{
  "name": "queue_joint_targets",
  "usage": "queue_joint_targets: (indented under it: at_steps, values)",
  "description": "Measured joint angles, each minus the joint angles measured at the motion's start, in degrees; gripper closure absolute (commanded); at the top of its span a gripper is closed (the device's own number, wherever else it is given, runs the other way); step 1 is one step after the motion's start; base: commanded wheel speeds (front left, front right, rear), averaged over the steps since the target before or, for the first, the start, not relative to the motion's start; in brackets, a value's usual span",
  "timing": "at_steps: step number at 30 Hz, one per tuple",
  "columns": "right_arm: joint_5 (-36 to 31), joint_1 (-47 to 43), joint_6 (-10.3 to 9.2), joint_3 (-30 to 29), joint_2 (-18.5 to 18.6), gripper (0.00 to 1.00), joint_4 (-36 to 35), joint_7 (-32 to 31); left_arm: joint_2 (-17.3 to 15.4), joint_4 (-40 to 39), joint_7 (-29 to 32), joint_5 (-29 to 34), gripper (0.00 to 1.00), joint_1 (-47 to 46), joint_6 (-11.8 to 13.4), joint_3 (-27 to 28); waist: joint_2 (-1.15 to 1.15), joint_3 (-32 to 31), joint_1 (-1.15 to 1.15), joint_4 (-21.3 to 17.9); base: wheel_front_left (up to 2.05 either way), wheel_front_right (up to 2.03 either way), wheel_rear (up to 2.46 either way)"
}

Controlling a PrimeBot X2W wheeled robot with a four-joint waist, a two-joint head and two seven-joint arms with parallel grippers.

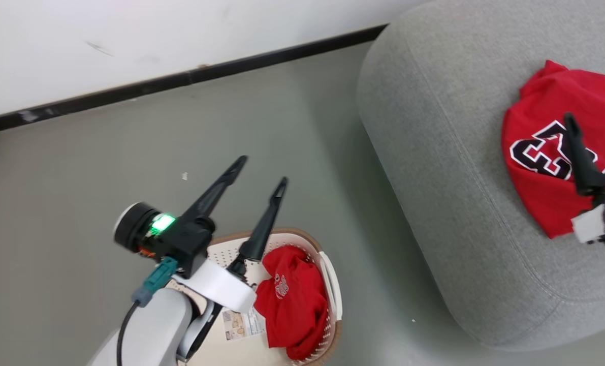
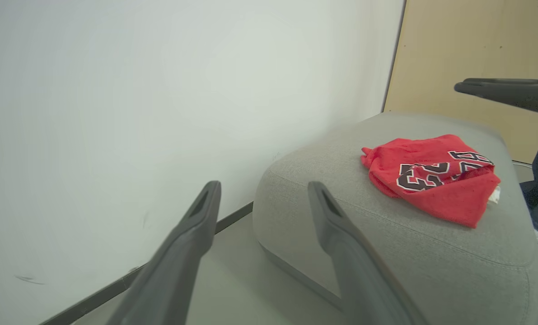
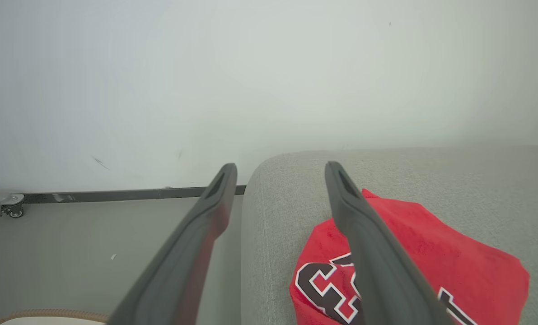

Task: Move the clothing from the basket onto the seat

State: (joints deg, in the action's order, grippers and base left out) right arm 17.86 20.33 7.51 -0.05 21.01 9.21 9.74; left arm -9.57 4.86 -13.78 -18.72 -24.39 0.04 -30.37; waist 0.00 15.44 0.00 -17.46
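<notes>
While one red garment (image 1: 293, 301) lay bunched against the basket's (image 1: 331, 285) right wall and a second garment (image 1: 536, 188) rested atop the seat (image 1: 434, 152), the left gripper (image 1: 263, 170) and right gripper (image 1: 592, 113) both hung spread wide, empty.

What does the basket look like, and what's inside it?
The basket is cream-white plastic full of little holes, with a brown woven-looking rim and a white side handle. It stands upright on the grey floor, near the grey sofa but not touching it. A crumpled red garment lies inside, on the sofa side, beside a paper label. The left arm hangs above and hides part of it.
</notes>
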Motion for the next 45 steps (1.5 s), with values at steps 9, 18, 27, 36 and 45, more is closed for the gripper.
queue_joint_targets:
  at_steps: [9,18,27,36,45]
  values:
    - [-3.6,0.1,0.00,4.5,-5.4,0.00,-1.0,1.5,-0.2,0.9,-0.4,-2.4,0.00,5.1,4.6,6.4,0.00,-3.2,0.00,3.6,0.00,0.00,0.00]
    - [-6.9,-0.7,0.00,4.4,-9.4,0.00,0.8,2.4,-0.2,1.4,-0.5,-4.0,0.00,10.3,6.9,10.7,0.00,-6.8,0.00,7.2,0.00,0.00,0.00]
    - [-10.1,-6.2,-0.01,1.7,-12.7,0.00,1.2,3.3,0.0,1.3,-0.5,-3.9,0.00,14.7,9.3,14.2,0.00,-10.6,0.00,10.2,0.00,0.00,0.00]
    - [-11.3,-11.5,-0.01,-0.1,-15.6,0.00,1.2,3.4,0.3,2.0,-0.5,-3.4,0.00,17.9,10.0,15.2,0.00,-13.9,0.00,12.1,0.00,0.00,0.00]
    - [-11.8,-17.2,-0.01,-1.3,-17.1,0.00,1.1,3.4,1.0,3.1,-0.5,-3.2,0.00,20.6,10.0,15.3,0.00,-17.0,0.00,13.5,0.00,0.00,0.00]
